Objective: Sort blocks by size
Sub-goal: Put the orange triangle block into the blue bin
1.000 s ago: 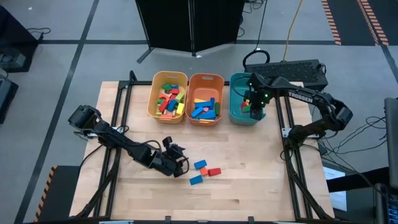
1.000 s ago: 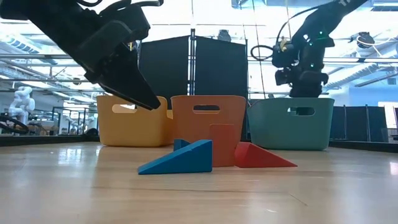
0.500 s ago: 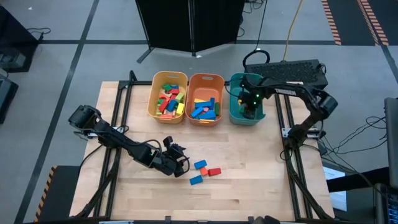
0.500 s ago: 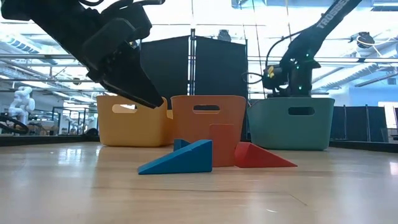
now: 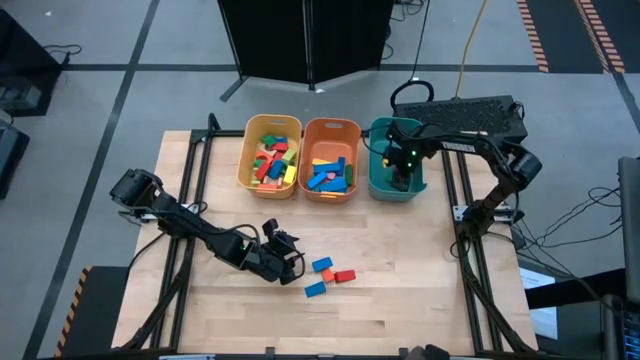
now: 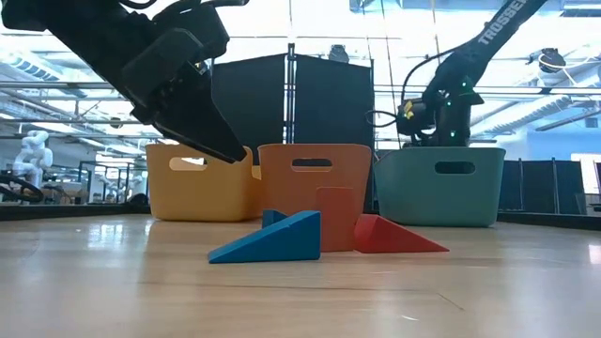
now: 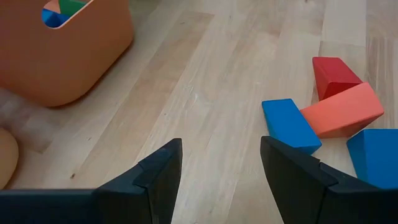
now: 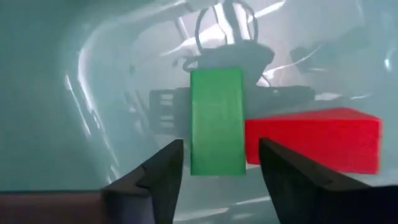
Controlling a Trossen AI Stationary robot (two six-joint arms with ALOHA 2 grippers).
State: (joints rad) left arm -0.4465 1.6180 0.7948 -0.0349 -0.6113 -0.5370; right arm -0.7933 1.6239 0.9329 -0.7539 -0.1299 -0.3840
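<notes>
Reaching into the teal bin (image 5: 377, 180), the right gripper (image 8: 217, 177) is spreading its fingers around a green block (image 8: 216, 121). The left gripper (image 7: 219, 180) is hovering, parted and empty, near loose blocks (image 5: 328, 275).

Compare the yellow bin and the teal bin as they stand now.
The yellow bin stands at the left end of the row; the teal bin at the right end. The yellow bin holds a full heap of mixed blocks; the teal bin shows only a green block and a red block. The right tool is over the teal bin; nothing is over the yellow one. Both share the same handled shape.
</notes>
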